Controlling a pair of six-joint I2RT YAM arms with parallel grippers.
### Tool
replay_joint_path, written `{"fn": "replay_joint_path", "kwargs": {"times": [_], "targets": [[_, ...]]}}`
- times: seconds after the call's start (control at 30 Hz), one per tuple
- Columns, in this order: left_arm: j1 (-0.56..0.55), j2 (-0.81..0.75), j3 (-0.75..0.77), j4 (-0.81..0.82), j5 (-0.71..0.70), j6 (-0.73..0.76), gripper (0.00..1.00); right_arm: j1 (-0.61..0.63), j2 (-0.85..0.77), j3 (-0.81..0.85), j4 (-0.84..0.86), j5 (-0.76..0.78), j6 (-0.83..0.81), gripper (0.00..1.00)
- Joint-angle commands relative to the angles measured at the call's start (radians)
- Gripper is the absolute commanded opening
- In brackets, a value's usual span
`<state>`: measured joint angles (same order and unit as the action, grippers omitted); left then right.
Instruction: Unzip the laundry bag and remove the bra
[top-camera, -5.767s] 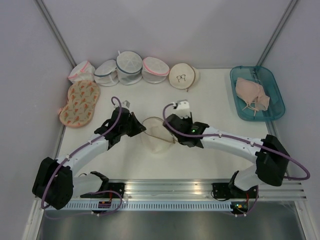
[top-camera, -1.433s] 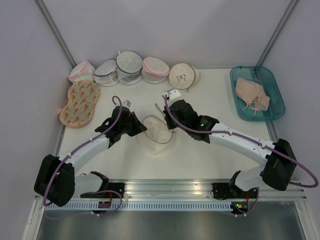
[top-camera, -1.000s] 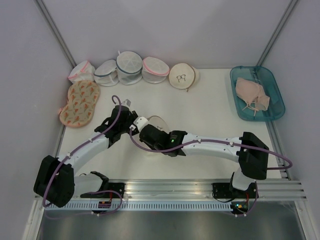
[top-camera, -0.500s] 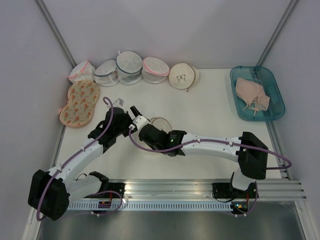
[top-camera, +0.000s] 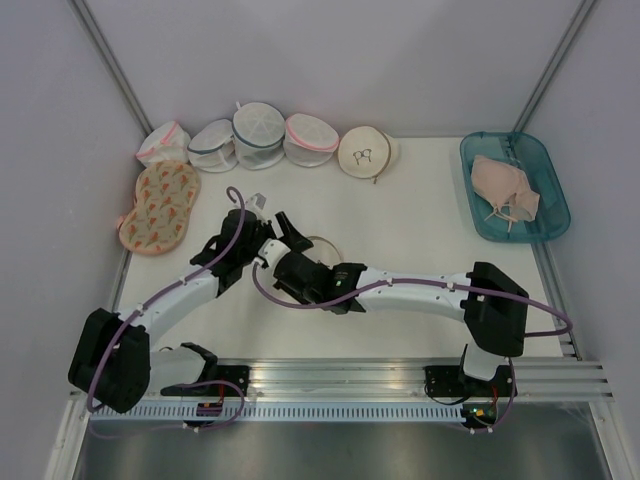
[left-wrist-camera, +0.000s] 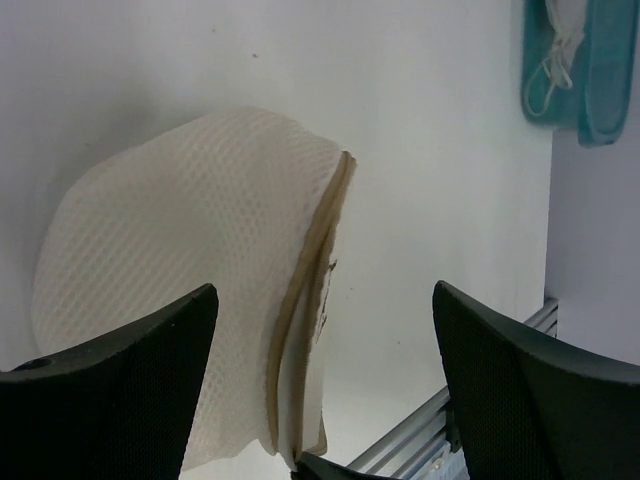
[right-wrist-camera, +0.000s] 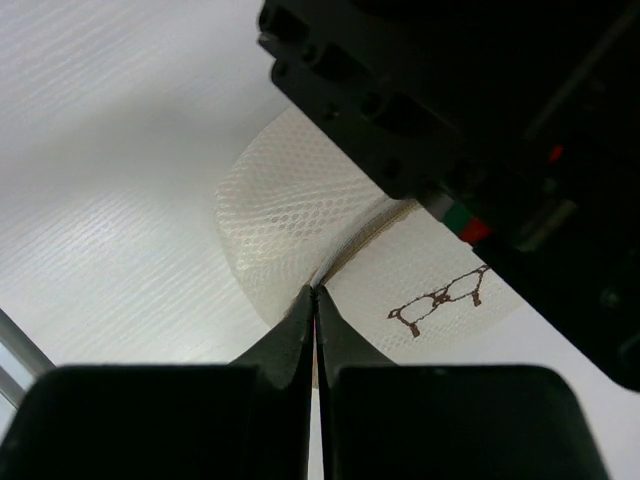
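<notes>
we are pinching right hand (right-wrist-camera: 314, 292) narrow at laundry bag (right-wrist-camera: 290, 220) rim after crossing it | left hand (left-wrist-camera: 322, 300) gaping wide beside it | unzipping starting

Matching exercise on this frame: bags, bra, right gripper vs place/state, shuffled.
1 laundry bag
2 bra
3 orange-patterned bag
4 right gripper

A in the teal tray
B shut, tips at the zip rim
C lying flat, far left
D cream mesh dome, mid-scene

Pairs: 1-D, 2-A, 3-C, 4-B
</notes>
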<state>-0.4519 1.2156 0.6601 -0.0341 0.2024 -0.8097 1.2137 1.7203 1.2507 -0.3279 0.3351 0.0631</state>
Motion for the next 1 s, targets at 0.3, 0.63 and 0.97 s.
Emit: {"fn": "replay_joint_path", "kwargs": {"times": [0.3, 0.63, 0.97], "targets": [[0.004, 0.071, 0.053, -0.001, 0.109, 0.266, 0.76, 0.003, -0.030, 0.013, 0.009, -0.089, -0.014, 0.67], [0.004, 0.059, 0.052, -0.062, 0.080, 0.314, 0.66, -0.025, -0.333, -0.134, 0.059, -0.243, 0.087, 0.74], [0.004, 0.107, 0.062, -0.073, 0.098, 0.317, 0.22, -0.102, -0.614, -0.243, 0.024, -0.042, 0.210, 0.71]]}}
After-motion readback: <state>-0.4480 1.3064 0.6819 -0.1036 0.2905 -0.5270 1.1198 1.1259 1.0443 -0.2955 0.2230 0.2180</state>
